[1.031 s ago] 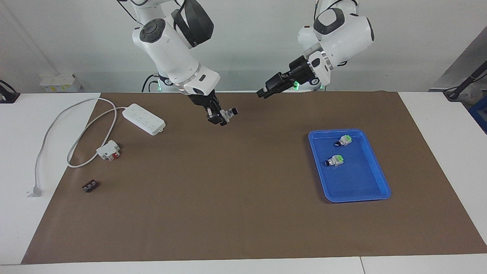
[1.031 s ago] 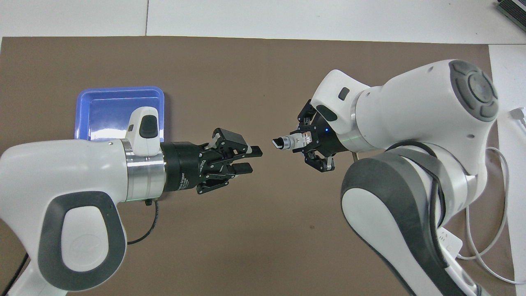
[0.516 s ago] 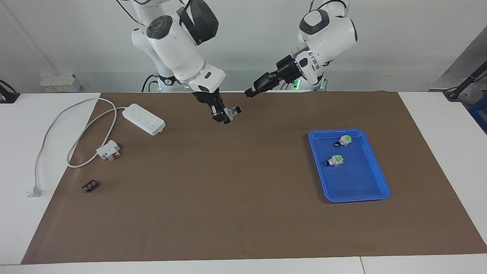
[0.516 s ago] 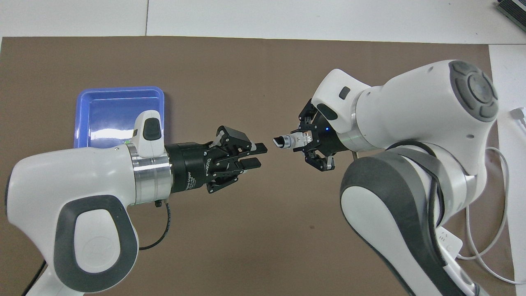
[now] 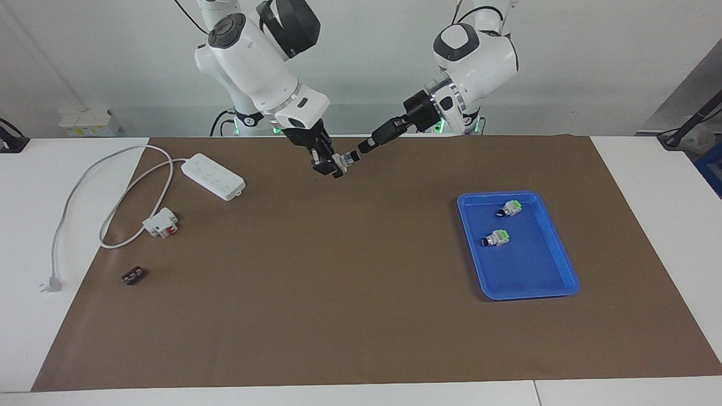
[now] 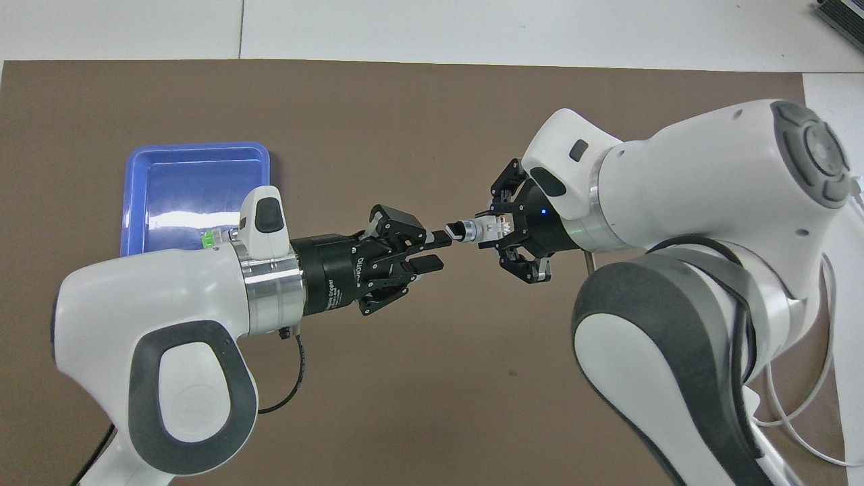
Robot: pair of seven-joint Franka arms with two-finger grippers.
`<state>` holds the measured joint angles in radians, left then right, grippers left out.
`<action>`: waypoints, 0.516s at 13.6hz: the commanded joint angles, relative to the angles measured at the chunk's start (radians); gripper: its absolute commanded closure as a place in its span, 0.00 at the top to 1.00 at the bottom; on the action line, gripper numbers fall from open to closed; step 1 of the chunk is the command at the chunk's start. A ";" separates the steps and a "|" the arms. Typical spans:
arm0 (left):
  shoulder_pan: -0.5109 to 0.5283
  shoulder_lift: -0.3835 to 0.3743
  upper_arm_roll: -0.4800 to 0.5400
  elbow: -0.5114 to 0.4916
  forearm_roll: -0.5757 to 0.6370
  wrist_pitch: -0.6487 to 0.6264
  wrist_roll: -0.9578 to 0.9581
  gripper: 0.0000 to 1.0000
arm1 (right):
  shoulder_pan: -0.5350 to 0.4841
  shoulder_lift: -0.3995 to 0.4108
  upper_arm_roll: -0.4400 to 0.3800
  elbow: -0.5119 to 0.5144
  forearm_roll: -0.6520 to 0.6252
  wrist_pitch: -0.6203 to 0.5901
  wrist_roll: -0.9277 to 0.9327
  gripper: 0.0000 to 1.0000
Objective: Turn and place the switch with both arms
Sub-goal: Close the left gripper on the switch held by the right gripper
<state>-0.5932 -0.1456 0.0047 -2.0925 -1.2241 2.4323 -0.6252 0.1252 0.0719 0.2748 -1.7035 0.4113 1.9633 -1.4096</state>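
My right gripper (image 5: pixel 333 164) is shut on the switch (image 5: pixel 344 160) and holds it in the air over the brown mat, near the robots' edge. The switch's white-grey body (image 6: pixel 480 231) lies level, with its black knob (image 6: pixel 456 231) pointing at my left gripper. Its orange end does not show. My left gripper (image 5: pixel 365 146) is open, and in the overhead view (image 6: pixel 442 251) its upper finger's tip (image 6: pixel 442 237) reaches the knob. I cannot tell whether it touches.
A blue tray (image 5: pixel 530 285) at the left arm's end holds two green-ended switches (image 5: pixel 510 207) (image 5: pixel 496 238). A white power strip (image 5: pixel 213 176), a white-and-red breaker (image 5: pixel 162 221) and a small dark part (image 5: pixel 133 276) lie at the right arm's end.
My left gripper has moved in toward the switch, and the gap to the knob has closed. My right gripper has held the switch about where it was.
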 commanded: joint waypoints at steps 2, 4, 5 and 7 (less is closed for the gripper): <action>-0.020 0.006 0.011 0.009 -0.041 0.027 0.007 0.36 | 0.005 -0.020 -0.012 -0.022 0.030 0.000 -0.028 0.00; -0.022 0.009 0.011 0.019 -0.041 0.031 0.007 0.36 | 0.005 -0.020 -0.012 -0.024 0.033 0.000 -0.031 0.00; -0.025 0.012 0.011 0.019 -0.043 0.045 0.007 0.36 | 0.005 -0.020 -0.012 -0.024 0.034 0.000 -0.032 0.00; -0.051 0.017 0.011 0.019 -0.044 0.082 0.006 0.35 | 0.005 -0.020 -0.012 -0.022 0.034 0.000 -0.034 0.00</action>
<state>-0.6016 -0.1442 0.0041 -2.0861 -1.2426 2.4614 -0.6252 0.1252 0.0719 0.2746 -1.7045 0.4128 1.9633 -1.4149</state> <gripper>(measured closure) 0.643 0.670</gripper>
